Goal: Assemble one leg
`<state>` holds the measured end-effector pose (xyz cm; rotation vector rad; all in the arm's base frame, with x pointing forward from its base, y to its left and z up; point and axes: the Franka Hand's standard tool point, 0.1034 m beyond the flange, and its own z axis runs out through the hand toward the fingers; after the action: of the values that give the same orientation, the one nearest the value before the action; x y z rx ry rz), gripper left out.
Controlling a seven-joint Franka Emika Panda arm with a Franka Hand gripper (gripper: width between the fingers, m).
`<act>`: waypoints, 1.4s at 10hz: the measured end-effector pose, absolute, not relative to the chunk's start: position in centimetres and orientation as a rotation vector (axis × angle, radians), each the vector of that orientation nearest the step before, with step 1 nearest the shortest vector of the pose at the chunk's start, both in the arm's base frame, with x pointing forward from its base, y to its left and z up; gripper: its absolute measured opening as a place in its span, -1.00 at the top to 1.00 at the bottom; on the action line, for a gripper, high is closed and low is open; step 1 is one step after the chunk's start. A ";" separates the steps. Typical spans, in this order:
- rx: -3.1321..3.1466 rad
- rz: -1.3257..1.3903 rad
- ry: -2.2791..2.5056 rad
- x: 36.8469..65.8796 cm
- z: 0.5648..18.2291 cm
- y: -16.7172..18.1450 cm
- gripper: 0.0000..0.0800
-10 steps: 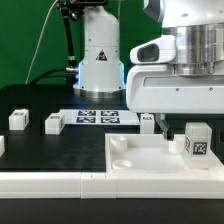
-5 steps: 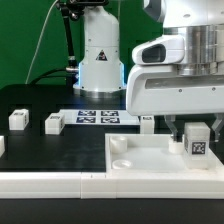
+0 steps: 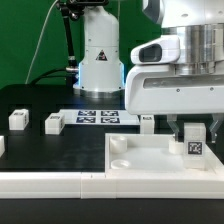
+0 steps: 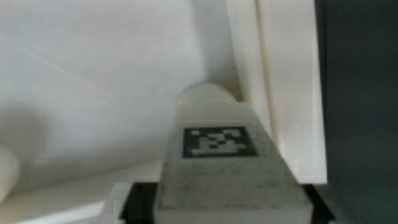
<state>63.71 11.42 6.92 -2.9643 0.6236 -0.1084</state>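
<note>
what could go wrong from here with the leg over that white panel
1. The gripper holds the leg at the near right corner of the white panel; the exterior view does not show whether it stands straight in its socket, so it may screw in crooked.
2. In the wrist view the leg sits close to the panel's raised edge and could catch on it.
3. An early release might let the leg topple.

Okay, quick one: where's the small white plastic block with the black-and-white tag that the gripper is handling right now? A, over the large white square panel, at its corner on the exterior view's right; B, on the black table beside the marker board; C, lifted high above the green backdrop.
A: the small white tagged leg sits under the gripper over the large white square panel, at its corner on the exterior view's right.
</note>
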 end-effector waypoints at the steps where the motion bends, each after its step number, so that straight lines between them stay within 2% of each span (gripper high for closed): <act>1: -2.904 -0.112 0.837 63.7 6.9 11.4 0.27; 8: -2.286 -0.033 1.942 63.5 6.8 11.3 0.27; 12: -2.035 0.020 2.173 63.4 6.8 11.7 0.27; 13: -2.094 0.013 2.117 63.4 6.8 11.7 0.09; 14: -2.138 0.008 2.072 63.4 6.8 11.8 0.09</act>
<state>63.44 11.77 6.78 -2.1378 2.0715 0.0083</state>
